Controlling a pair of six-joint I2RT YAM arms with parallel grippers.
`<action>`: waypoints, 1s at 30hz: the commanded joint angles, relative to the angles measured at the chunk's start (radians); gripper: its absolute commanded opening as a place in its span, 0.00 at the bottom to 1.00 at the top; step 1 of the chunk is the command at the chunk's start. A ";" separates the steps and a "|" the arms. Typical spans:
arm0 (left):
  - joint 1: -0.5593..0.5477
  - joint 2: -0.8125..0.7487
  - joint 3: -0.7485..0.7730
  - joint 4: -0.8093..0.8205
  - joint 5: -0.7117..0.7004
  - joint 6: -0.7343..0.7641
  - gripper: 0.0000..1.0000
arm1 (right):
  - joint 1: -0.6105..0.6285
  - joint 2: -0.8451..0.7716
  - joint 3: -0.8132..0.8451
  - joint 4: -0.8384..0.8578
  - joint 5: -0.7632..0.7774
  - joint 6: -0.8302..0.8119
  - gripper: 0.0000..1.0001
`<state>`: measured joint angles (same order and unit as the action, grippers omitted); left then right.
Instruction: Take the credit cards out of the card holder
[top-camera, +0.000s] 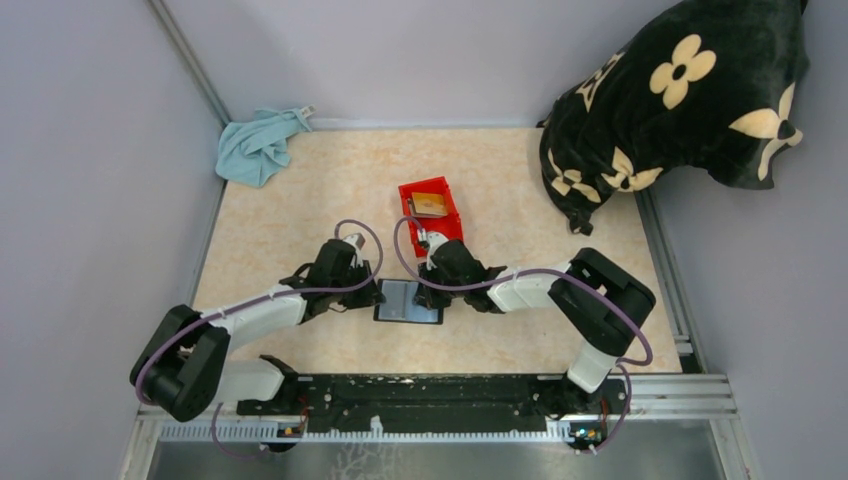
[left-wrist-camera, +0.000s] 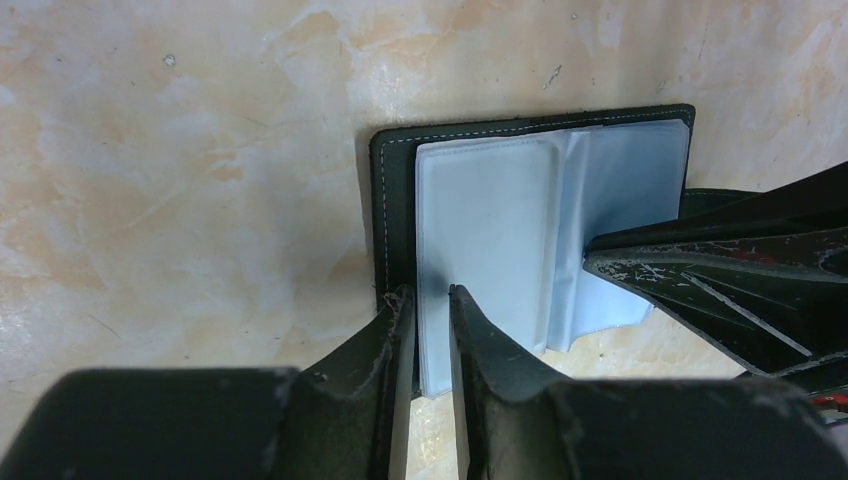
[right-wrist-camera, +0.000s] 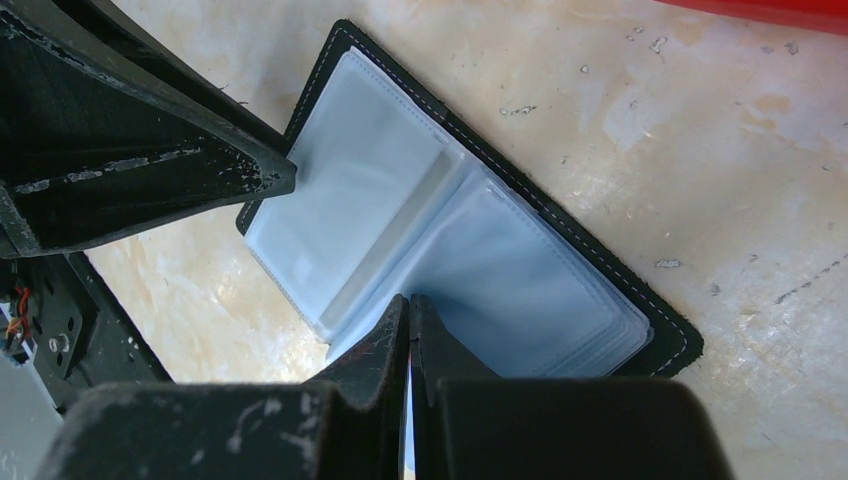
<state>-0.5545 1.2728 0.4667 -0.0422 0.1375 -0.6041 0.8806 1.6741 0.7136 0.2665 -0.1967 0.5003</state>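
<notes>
The card holder (top-camera: 408, 300) lay open and flat on the table (top-camera: 290, 200), a little in from the middle of the near edge, black cover down and pale blue plastic sleeves (right-wrist-camera: 380, 200) facing up. My right gripper (right-wrist-camera: 410, 305) was closed on it from the right-hand side: the jaws met with only a thin sliver of sleeve between them, so I had one leaf pinched near the fold. My left gripper (left-wrist-camera: 430, 305) sat at the holder's left edge with a narrow gap between its fingers (left-wrist-camera: 395, 330) and the corner of a sleeve running into that gap; I could not tell whether it truly clamped the leaf or only straddled it. Just beyond the holder, toward the middle of the table, stood the red bin (top-camera: 408, 192) with a tan credit card (top-camera: 431, 205) lying in it. Every sleeve face that showed looked empty to me, no card edge or colour behind the plastic. I judged the step in hand to be leafing through the holder to check for cards not yet out. The next move called for lifting the pinched leaf over while the left side held the cover down, slowly enough that the limp plastic did not slip free or drag the whole holder along.
</notes>
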 joint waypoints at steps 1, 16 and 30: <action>0.004 0.010 -0.010 0.012 -0.006 0.018 0.26 | -0.003 0.010 -0.008 0.023 -0.010 0.002 0.00; -0.010 -0.008 -0.016 0.139 0.176 -0.078 0.25 | -0.004 0.051 -0.014 0.055 -0.030 0.017 0.00; -0.040 -0.004 0.052 0.123 0.171 -0.087 0.25 | -0.021 -0.008 -0.047 0.058 -0.035 0.027 0.00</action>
<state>-0.5785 1.2713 0.4828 0.0547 0.2932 -0.6838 0.8684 1.6962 0.6930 0.3378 -0.2302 0.5282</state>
